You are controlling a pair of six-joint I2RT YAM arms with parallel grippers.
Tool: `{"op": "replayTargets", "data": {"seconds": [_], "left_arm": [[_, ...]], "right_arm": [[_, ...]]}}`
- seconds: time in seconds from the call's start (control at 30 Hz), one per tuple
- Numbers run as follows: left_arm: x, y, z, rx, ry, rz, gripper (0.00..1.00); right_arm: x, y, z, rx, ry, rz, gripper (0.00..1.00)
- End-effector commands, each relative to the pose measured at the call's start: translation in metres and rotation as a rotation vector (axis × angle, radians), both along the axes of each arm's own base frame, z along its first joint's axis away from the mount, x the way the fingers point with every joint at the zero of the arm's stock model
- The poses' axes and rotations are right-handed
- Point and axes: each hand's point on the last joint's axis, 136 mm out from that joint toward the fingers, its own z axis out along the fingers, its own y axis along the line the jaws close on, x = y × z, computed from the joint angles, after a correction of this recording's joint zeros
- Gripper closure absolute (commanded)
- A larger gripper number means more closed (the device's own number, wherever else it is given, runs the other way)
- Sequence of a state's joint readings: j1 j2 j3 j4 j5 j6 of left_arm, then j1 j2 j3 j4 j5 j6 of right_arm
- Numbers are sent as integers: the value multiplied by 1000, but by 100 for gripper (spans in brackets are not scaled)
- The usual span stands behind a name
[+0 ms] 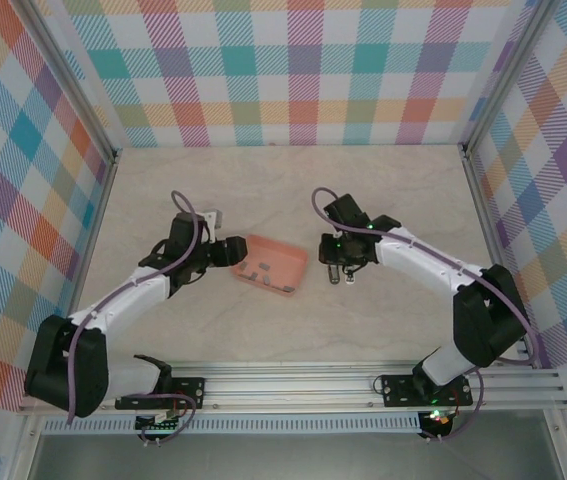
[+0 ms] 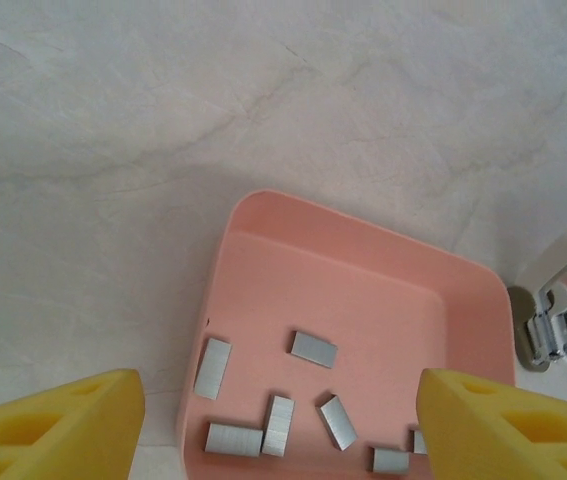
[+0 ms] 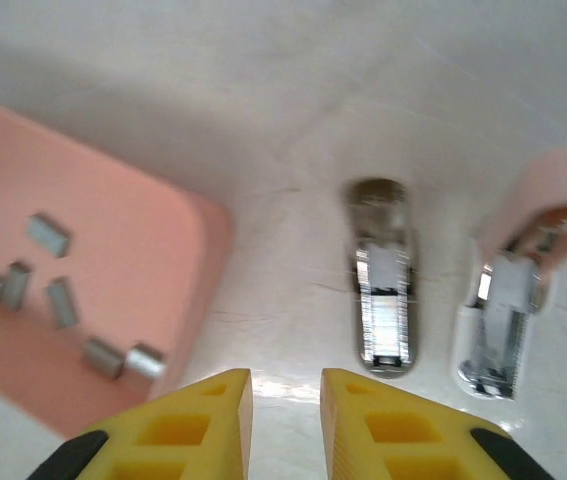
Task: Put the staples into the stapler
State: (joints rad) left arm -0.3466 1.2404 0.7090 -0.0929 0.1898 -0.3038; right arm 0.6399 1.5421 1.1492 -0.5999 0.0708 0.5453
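My left fingers (image 2: 53,425) stood wide apart over the salmon-pink rectangular plastic tray (image 2: 363,300), where the small grey metal staple strips (image 2: 314,349) lay loose. Just right of it on the pale marbled bench (image 2: 163,120) lay the opened silver-and-pink stapler (image 3: 383,300) — my right fingers (image 3: 188,425) hovered near it, nearly together, holding nothing.

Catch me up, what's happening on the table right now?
The left end effector hangs open over the edge of the pink tray, where the staples lie loose; none is picked up. The right end effector, nearly closed and empty, hovers above the stapler, which lies opened just right of the tray.
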Motion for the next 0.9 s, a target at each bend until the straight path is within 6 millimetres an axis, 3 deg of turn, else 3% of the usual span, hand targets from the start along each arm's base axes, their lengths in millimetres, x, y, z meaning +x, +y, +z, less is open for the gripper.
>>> {"op": "replayTargets", "data": {"seconds": [0.0, 0.23, 0.43, 0.63, 0.87], "left_arm": [[-12, 19, -4, 25, 40, 110, 27], [-28, 50, -18, -16, 108, 267, 25], [-39, 78, -26, -47, 150, 371, 21], [-44, 96, -32, -87, 168, 469, 18], [-50, 104, -44, -102, 200, 529, 18]], "right_arm": [[-4, 20, 10, -73, -39, 184, 75], [7, 69, 16, -144, -85, 404, 71], [12, 105, 9, -180, -74, 574, 71], [17, 125, -6, -186, -58, 663, 71], [13, 142, -28, -216, -26, 746, 71]]}}
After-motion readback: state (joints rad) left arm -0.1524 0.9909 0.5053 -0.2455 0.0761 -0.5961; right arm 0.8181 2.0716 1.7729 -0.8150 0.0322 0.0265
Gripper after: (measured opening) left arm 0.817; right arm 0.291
